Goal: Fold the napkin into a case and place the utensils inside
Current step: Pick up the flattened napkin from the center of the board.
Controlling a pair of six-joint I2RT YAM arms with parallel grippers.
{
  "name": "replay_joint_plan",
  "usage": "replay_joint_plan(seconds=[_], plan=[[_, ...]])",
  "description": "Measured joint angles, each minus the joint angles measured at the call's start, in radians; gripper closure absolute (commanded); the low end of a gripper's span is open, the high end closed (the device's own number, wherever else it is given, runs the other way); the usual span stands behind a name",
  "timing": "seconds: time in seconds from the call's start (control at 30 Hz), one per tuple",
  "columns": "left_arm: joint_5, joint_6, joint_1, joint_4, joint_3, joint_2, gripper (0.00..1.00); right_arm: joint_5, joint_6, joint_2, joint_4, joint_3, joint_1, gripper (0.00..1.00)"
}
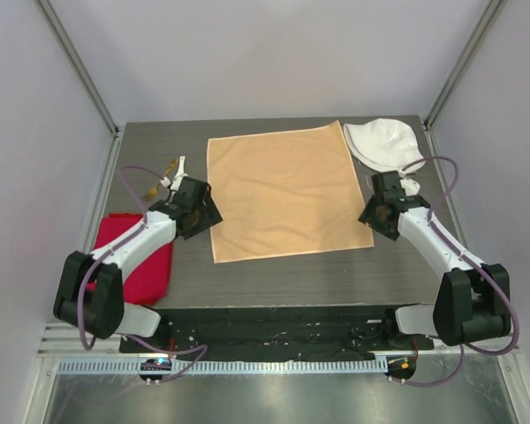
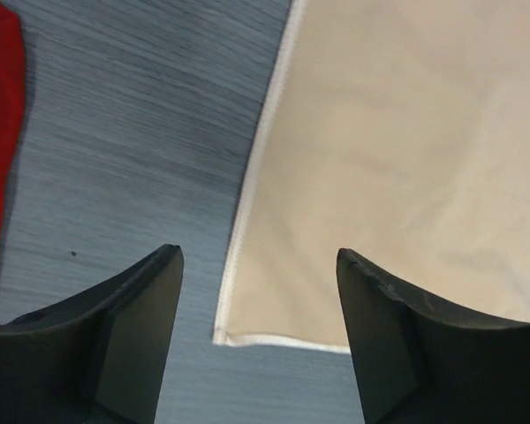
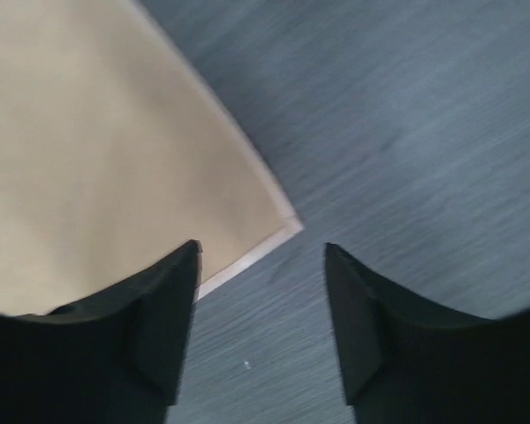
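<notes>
With left gripper [image 2: 258,254] and right gripper [image 3: 261,247] both wide open and empty, each should drop onto the napkin [image 2: 406,159] corner just ahead between its fingers, pinching evenly.

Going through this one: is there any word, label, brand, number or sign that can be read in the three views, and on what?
None can be read.
The napkin, red cloth, white hat and table are plain, with no print or label.
The small parts on the rail at the near edge are too small to show any marking.
</notes>
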Motion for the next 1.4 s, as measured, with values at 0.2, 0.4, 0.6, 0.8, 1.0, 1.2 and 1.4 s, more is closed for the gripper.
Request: replay_joint_plan(seconds=[0.2, 0.4, 0.6, 0.8, 1.0, 1.2, 1.4], plan=[[-0.026, -0.077, -0.135, -0.114, 0.007, -0.102, 0.37, -0.008, -0.002, -0.01, 0.005, -0.111, -0.13, 0.58], [-0.064, -0.154, -0.241, -0.169, -0.053, -0.108, 0.4, -0.057, -0.02, 0.074, 0.094, -0.111, -0.121, 0.57], [-0.094, -0.185, -0.254, -0.188, -0.09, -0.134, 0.39, -0.061, -0.022, 0.099, 0.121, -0.129, -0.098, 0.55], [-0.141, -0.199, -0.256, -0.222, -0.064, -0.123, 0.37, -0.05, -0.018, 0.134, 0.12, -0.133, -0.063, 0.54], [-0.189, -0.222, -0.257, -0.259, -0.046, -0.116, 0.37, -0.04, -0.005, 0.156, 0.13, -0.14, -0.055, 0.61], [-0.194, -0.236, -0.257, -0.279, -0.046, -0.115, 0.41, -0.041, -0.002, 0.163, 0.17, -0.139, -0.049, 0.91], [-0.136, -0.237, -0.257, -0.262, -0.046, -0.029, 0.41, -0.042, -0.003, 0.122, 0.179, -0.174, -0.048, 0.96]])
